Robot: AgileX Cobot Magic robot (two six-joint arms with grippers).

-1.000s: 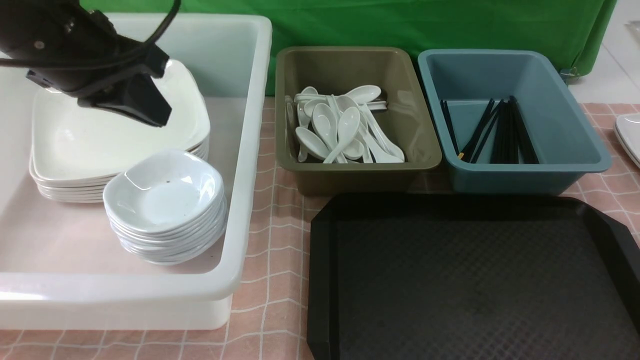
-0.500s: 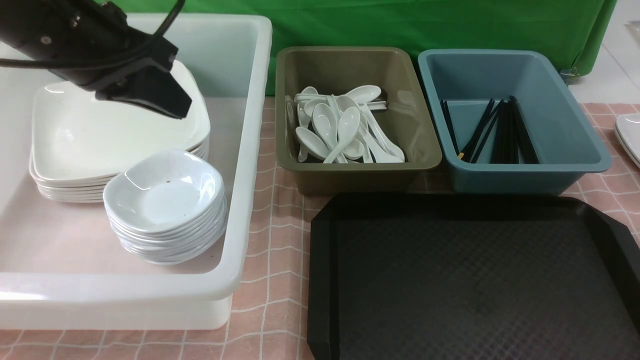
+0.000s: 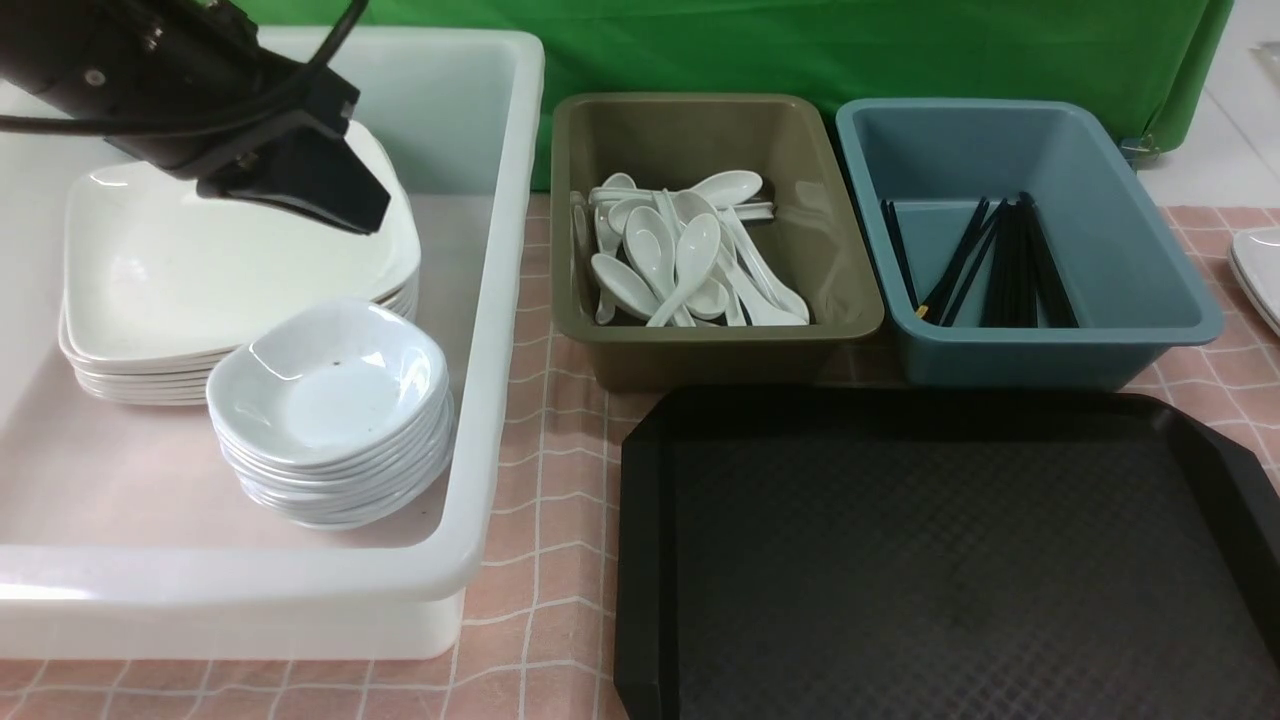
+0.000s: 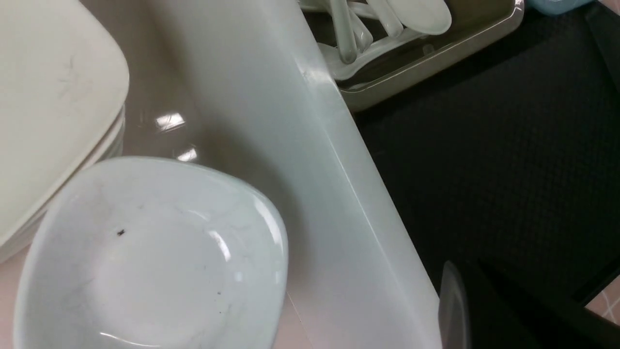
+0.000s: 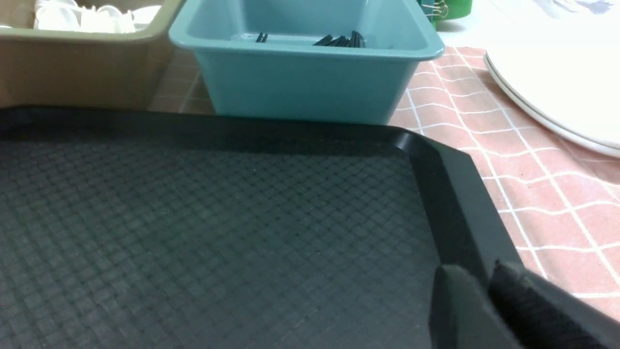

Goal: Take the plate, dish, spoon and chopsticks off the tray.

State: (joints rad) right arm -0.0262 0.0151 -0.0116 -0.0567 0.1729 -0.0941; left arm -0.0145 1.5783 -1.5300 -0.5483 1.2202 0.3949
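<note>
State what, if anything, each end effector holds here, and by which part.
Nothing is held. The left end effector hangs over the plate stack holding nothing; the right end effector sits by the tray rim, nothing between its fingers.

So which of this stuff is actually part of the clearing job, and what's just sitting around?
Part of the job:
- black tray, bare
- top plate on its stack
- top dish on its stack
- spoons
- chopsticks
- left claw

Just sitting around:
- white tub
- olive bin
- blue bin
- plates off to the right
</note>
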